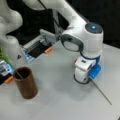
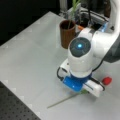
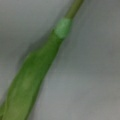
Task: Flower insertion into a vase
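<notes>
The brown vase [image 1: 26, 85] [image 2: 67, 33] stands upright on the grey table, and a green stalk [image 1: 5, 59] [image 2: 74, 7] rises out of it. A second flower lies flat on the table: its thin stem [image 1: 102, 93] [image 2: 62, 100] runs out from under the arm's hand, and its red bloom [image 2: 107, 80] shows on the other side. My gripper [image 1: 82, 79] [image 2: 81, 90] is a little above the table, right over this flower, its fingertips hidden by the hand. The wrist view is filled by the green stem and leaf [image 3: 37, 75] from very close.
A black device with orange tabs [image 1: 37, 50] sits behind the vase, beside the arm's white base [image 1: 10, 45]. A dark perforated board [image 2: 15, 107] borders the table [image 2: 30, 57] at a front view's bottom left.
</notes>
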